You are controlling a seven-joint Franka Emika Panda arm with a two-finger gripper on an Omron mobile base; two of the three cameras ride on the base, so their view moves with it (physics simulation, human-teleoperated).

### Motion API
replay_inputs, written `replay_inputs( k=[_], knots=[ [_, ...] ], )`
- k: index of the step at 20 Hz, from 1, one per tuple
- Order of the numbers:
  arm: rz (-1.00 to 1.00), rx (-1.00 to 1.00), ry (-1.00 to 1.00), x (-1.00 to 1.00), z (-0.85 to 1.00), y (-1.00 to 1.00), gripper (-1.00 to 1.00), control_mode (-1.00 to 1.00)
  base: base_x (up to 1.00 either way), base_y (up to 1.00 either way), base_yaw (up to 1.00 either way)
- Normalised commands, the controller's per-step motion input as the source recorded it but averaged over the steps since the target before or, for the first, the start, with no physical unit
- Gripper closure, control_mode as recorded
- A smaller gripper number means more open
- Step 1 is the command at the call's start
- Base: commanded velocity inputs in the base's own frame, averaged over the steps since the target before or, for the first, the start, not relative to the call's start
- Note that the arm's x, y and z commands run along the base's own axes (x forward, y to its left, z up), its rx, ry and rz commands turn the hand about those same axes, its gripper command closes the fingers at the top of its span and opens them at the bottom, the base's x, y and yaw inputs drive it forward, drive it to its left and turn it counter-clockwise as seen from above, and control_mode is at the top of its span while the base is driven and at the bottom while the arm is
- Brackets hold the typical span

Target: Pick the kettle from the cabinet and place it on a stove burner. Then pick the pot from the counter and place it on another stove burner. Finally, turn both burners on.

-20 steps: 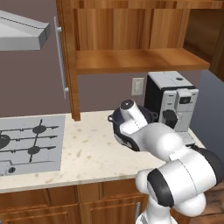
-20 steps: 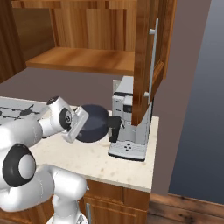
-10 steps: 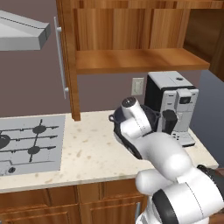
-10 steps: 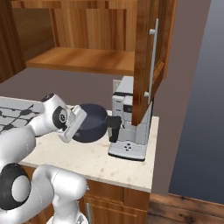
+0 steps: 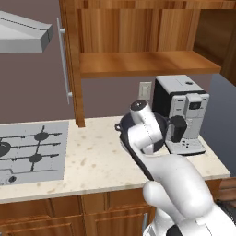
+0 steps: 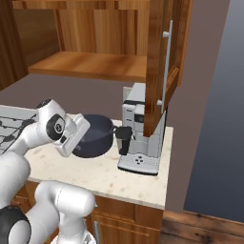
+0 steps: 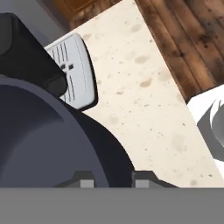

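Left base view takes in the big brown wall cabinet point(image 5: 138, 41) first, door swung open and its plank shelf bare, hanging over the beige speckled bench point(image 5: 92, 156). On the far left of that bench lies the silver cooktop point(image 5: 32, 152) with its black burners, and at its left edge a bit of something dark and rounded sits on a burner; I cannot say what it is. To the right stands the white-and-black coffee machine point(image 5: 182, 113). Just beside it, held up off the bench, is the dark blue-grey pot point(image 6: 93, 136), largely hidden behind the white arm from the left side. From the hand view, the gripper point(image 7: 111, 179) sits right at the pot's rim, one fingertip point(image 7: 83, 179) to either side of the wall, narrowly parted, pinching the rim.
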Motion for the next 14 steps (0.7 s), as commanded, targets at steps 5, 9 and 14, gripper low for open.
replay_inputs(
  k=[5,9,14],
  knots=[
    [0.0,0.0,0.0,-0.45,0.27,0.0,1.0,-1.0,0.0,0.0,0.0],
    [0.0,0.0,0.0,-0.44,0.33,0.0,1.0,-1.0,0.0,0.0,0.0],
    [-0.01,0.0,0.01,-0.41,0.35,0.01,1.0,-1.0,0.0,0.0,0.0]
  ],
)
